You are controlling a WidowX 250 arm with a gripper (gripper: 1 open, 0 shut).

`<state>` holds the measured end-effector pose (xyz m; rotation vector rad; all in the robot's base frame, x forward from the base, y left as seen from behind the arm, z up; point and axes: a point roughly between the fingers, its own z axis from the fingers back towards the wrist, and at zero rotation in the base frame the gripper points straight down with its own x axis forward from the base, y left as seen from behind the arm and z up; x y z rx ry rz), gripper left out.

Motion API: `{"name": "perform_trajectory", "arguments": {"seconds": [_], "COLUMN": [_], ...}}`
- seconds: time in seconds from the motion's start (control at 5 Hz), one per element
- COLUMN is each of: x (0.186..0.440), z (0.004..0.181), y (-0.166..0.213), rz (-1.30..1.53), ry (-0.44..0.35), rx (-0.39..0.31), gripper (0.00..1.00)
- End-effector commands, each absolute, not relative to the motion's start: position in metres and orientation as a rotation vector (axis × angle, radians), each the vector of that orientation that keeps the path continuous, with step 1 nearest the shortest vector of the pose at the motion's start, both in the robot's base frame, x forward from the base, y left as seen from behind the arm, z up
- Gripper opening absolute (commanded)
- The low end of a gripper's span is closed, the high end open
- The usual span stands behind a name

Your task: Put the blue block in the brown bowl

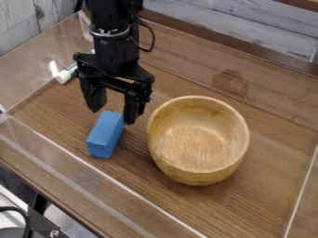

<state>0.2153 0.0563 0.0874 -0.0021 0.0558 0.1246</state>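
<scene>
Item: blue block [106, 135]. Small solid-blue brick, lying flat on the wooden bench [261, 98], its long axis running from upper right to lower left. Sits just left of the bowl, apart from it, not inside it.

Item: brown bowl [199, 139]. Round, light wood with visible grain and thick walls, upright on the bench, right of the block. Nothing lies in it.

Item: tool [114, 99]. Black, pointing straight down from a dark arm, hanging directly over the upper end of the block. Jaws spread wide, one finger to either side, with nothing between them (whether a fingertip touches the block cannot be told from this angle). Holds nothing.

Item: marker pen [58, 72]. Green-and-white, partly hidden behind the tool at the left of the bench, well apart from the bowl.

Surround: clear panels border the bench along its left and front edges.
</scene>
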Motion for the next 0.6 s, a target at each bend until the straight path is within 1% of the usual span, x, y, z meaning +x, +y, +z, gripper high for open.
{"name": "perform_trajectory", "arguments": {"seconds": [0.0,0.4], "x": [0.2187,0.2171], "z": [0.0900,0.0837], "y": [0.0597,0.0627], "rz": [0.131,0.149], "ry": [0.033,0.041], "rx": [0.000,-0.004], "gripper": [1.00,1.00]}}
